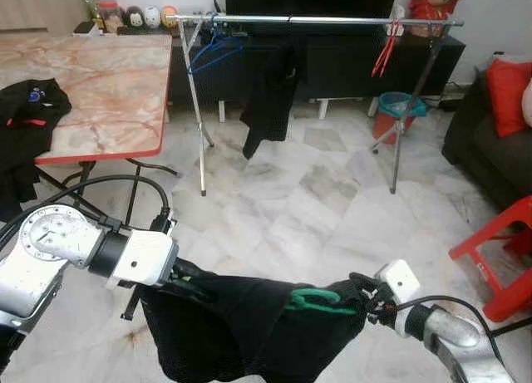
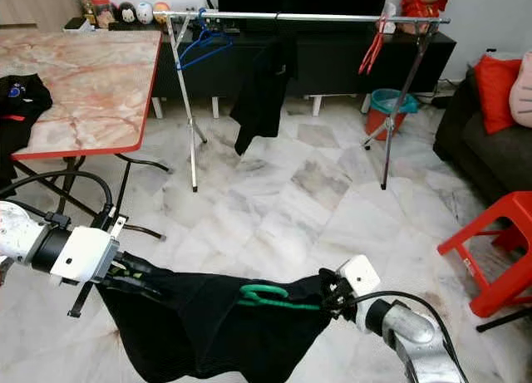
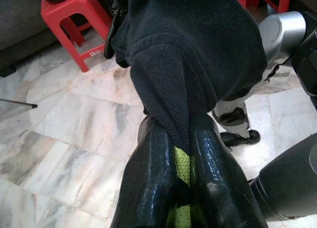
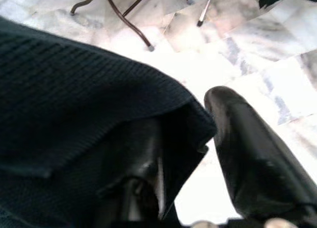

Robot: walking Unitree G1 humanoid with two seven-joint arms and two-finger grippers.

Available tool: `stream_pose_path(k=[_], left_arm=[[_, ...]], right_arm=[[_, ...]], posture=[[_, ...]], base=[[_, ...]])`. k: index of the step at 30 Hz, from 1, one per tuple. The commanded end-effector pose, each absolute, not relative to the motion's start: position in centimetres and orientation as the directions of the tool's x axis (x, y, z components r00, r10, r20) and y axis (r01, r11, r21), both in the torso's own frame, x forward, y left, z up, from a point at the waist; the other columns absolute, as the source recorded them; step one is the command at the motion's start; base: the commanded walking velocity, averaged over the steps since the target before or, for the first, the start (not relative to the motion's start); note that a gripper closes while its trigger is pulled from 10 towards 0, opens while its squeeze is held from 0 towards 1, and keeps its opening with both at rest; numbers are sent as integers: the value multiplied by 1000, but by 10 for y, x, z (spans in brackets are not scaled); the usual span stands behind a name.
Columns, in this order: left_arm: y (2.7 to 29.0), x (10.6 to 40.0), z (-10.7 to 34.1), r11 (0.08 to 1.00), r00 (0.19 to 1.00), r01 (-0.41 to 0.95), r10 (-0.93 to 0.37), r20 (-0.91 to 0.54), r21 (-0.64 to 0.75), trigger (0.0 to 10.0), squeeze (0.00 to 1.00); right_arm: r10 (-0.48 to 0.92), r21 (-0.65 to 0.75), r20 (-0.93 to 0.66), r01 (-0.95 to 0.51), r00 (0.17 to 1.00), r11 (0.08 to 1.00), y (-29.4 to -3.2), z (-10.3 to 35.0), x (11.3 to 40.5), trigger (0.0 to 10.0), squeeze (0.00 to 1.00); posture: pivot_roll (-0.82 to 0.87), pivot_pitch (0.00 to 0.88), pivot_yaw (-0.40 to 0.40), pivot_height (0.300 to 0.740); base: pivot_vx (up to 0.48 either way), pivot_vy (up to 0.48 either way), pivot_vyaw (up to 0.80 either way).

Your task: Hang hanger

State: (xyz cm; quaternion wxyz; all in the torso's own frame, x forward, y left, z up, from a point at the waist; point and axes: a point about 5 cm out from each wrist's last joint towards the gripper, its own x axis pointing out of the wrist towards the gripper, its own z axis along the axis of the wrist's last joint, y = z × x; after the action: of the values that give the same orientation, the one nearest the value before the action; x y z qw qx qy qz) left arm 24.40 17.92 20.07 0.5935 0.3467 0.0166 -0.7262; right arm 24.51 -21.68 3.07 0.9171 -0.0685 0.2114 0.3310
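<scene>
A black garment (image 1: 241, 325) on a green hanger (image 1: 320, 300) is stretched low in front of me between both grippers. My left gripper (image 1: 184, 277) is shut on the garment's left end; in the left wrist view its fingers (image 3: 158, 183) pinch the cloth, with their own yellow-green pads showing between them. My right gripper (image 1: 363, 296) is at the garment's right end. In the right wrist view its fingers (image 4: 247, 154) stand apart, and the cloth (image 4: 74, 104) is draped over one of them. The metal clothes rack (image 1: 332, 20) stands across the room.
On the rack hang a blue hanger (image 1: 214, 51), a black garment (image 1: 268, 96) and a red hanger (image 1: 385, 55). A marble-top table (image 1: 108, 76) with dark clothes (image 1: 29, 109) is at left. A red stool (image 1: 499, 250) and a sofa (image 1: 490, 142) are at right. A red bucket with a teal liner (image 1: 399, 109) is behind the rack.
</scene>
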Motion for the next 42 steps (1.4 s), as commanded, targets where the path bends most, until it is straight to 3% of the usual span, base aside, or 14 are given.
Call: stream_pose_path(k=[1, 6, 10, 20, 24, 26, 32, 39, 41, 42], left_arm=[[169, 238, 210, -322, -95, 843, -878, -470, 431, 10000, 0], [167, 236, 209, -326, -106, 845, -879, -465, 425, 10000, 0], [165, 234, 207, -330, -118, 848, -881, -459, 415, 10000, 0], [164, 230, 205, -333, -130, 856, -880, -458, 396, 10000, 0], [165, 229, 204, -337, -137, 860, -876, -462, 384, 10000, 0], [166, 229, 204, -339, -140, 863, -873, -467, 374, 10000, 0], [167, 229, 203, -339, -145, 870, -871, -470, 358, 10000, 0], [167, 226, 199, -332, -150, 879, -874, -462, 343, 10000, 0], [167, 224, 197, -329, -152, 883, -875, -459, 334, 10000, 0], [167, 223, 196, -326, -153, 886, -876, -457, 329, 10000, 0]], right_arm=[[613, 24, -399, -660, 682, 751, -211, 38, 250, 10000, 1000], [675, 89, -352, -695, 648, 714, -202, 46, 253, 10000, 1000], [767, 183, -293, -753, 571, 632, -190, 55, 253, 10000, 1000], [803, 205, -264, -782, 535, 588, -182, 65, 258, 10000, 1000], [801, 200, -338, -794, 495, 575, -193, 62, 254, 10000, 1000], [779, 192, -457, -807, 430, 558, -212, 53, 244, 10000, 1000], [805, 223, -474, -835, 357, 502, -230, 70, 238, 10000, 1000], [871, 278, -380, -859, 312, 429, -235, 93, 241, 10000, 1000], [898, 283, -266, -862, 351, 421, -235, 110, 247, 10000, 1000], [911, 294, -204, -865, 358, 406, -233, 119, 249, 10000, 941]], posture=[[109, 0, -53, 740], [110, 0, -53, 740], [114, 0, -53, 740], [115, 0, -50, 740], [113, 0, -45, 740], [113, 0, -43, 740], [105, 0, -37, 740], [105, 0, -35, 740], [105, 0, -34, 740], [102, 0, -32, 740]], base=[[0, 0, 0], [0, 0, 0], [0, 0, 0], [0, 0, 0], [0, 0, 0], [0, 0, 0], [0, 0, 0], [0, 0, 0], [0, 0, 0], [0, 0, 0]])
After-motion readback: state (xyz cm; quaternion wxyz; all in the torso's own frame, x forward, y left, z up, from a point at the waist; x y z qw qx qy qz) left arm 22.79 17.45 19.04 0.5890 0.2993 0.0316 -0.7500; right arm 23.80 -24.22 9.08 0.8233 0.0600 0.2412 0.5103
